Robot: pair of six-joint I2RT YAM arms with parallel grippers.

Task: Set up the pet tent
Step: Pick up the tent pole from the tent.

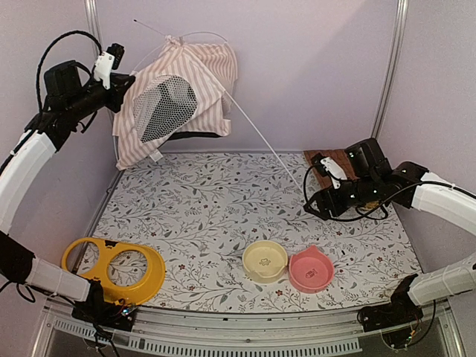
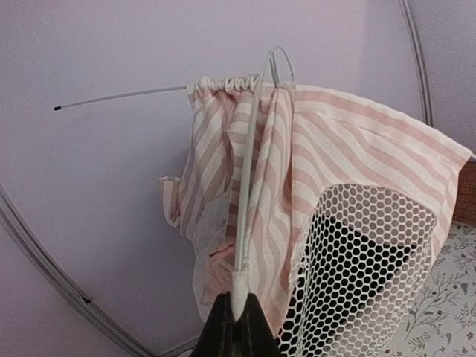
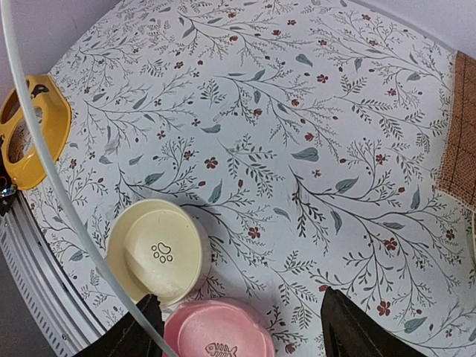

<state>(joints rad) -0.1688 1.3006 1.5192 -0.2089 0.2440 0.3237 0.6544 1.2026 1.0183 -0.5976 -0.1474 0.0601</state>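
Currently you are partway through shaping the pet tent [image 1: 182,93], which hangs limp in the air at the back left, above the table [image 1: 208,216] and close to the rear wall, not yet standing. Your left gripper [image 2: 236,306] is clamped tight on the white tip of one thin pole at the tent's lower edge and carries the whole bundle. A second long clear pole [image 1: 260,137] slants from the tent's peak down toward your right gripper [image 3: 242,297], whose jaws stand wide apart. The pole runs just beside one finger and is not pinched. Next, I judge, you need to centre that pole between the jaws and close on it near its free end. Then bow it so the fabric spreads, away from the yellow bowl [image 1: 265,261] and pink bowl [image 1: 311,268].
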